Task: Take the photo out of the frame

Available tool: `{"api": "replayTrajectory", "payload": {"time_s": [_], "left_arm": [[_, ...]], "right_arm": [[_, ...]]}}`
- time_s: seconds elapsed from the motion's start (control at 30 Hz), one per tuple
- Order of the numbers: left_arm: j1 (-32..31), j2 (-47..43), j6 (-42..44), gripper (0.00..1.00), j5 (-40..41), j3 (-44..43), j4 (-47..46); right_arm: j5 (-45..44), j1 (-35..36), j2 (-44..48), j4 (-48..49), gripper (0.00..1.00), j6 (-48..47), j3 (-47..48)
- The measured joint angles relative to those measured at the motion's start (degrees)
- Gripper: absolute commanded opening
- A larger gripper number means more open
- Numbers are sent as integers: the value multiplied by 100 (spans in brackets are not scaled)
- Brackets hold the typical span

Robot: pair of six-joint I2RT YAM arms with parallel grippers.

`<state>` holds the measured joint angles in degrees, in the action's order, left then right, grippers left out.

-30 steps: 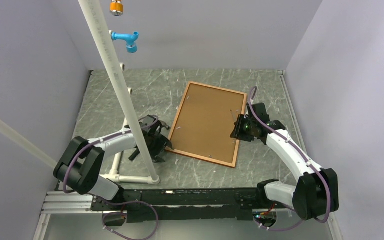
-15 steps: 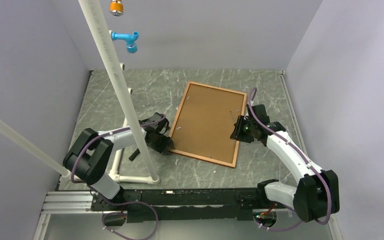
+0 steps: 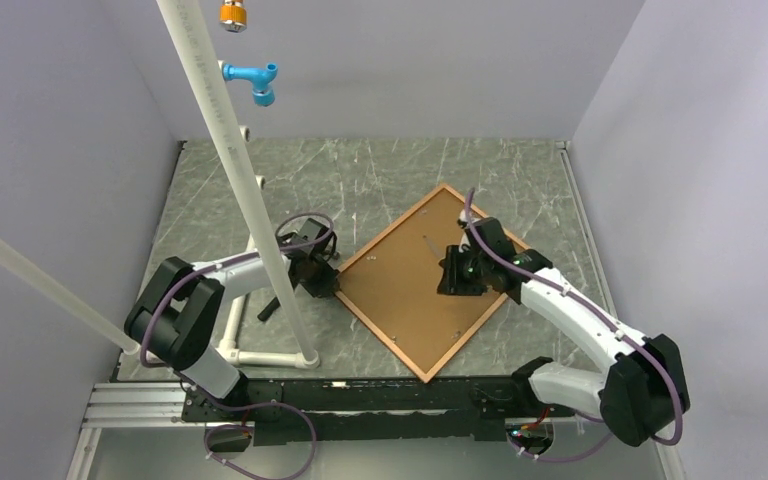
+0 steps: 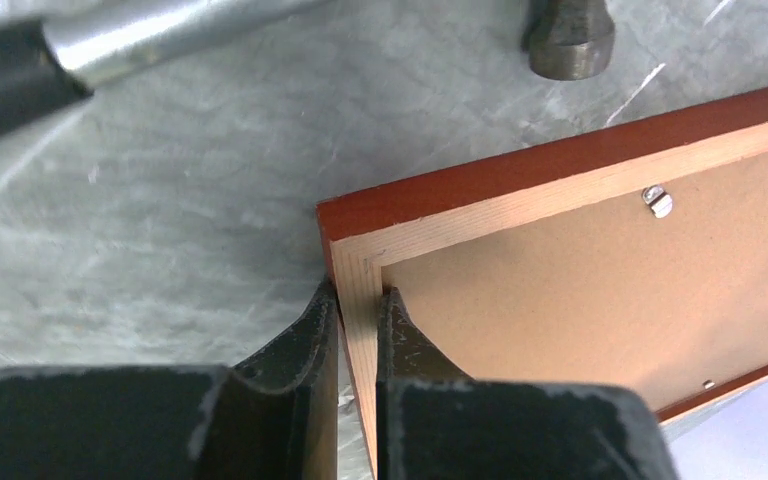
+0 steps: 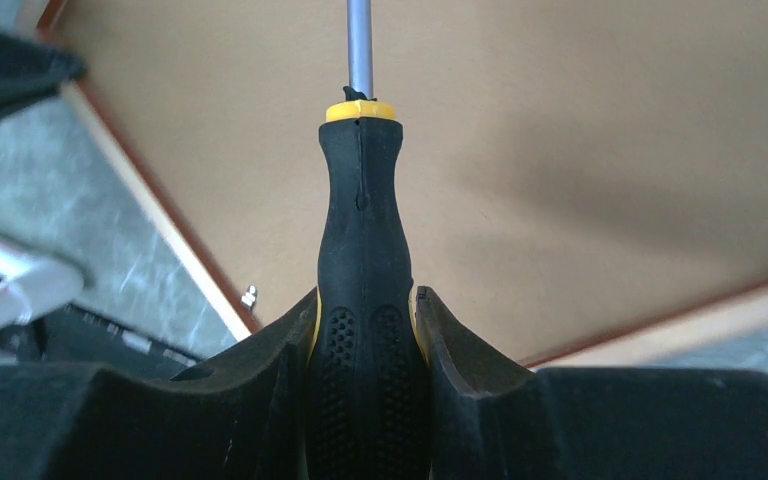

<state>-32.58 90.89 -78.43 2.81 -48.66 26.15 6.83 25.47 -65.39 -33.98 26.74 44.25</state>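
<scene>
The frame [image 3: 392,232], a thin reddish-brown border, lies face down on the table, turned like a diamond. Inside it the photo shows only its brown board backing [image 3: 400,295]; the print side is hidden. My left gripper [image 3: 328,283] is shut on the frame's left corner. In the left wrist view the left gripper [image 4: 355,295] pinches the pale wooden rail of the frame [image 4: 520,175] beside the backing [image 4: 580,290]. My right gripper [image 3: 457,275] hovers over the backing, shut on a black-and-yellow screwdriver [image 5: 363,250] whose shaft points at the board.
A hammer [image 4: 160,35] lies on the marble table just left of the frame, its head [image 4: 568,45] near the corner. A white pipe rack [image 3: 230,150] stands at the left, with a blue fitting [image 3: 252,80] and an orange one [image 3: 232,14]. Grey walls enclose three sides.
The left gripper has closed on the frame's corner. The frame has swung round from a near-upright rectangle into a diamond, and the right arm has moved left with the screwdriver.
</scene>
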Motion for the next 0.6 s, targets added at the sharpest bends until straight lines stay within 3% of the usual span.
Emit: {"api": "replayTrajectory", "payload": {"time_s": [0.33,0.6], "left_arm": [[826,407,2194,0,-483,-461,-138],[1368,610,2992,0,-1255,-481,-577]], "right_arm": [[861,1506,-568,146,0,164,-87],[1198,2570,-509,7,0,479,-92]]}}
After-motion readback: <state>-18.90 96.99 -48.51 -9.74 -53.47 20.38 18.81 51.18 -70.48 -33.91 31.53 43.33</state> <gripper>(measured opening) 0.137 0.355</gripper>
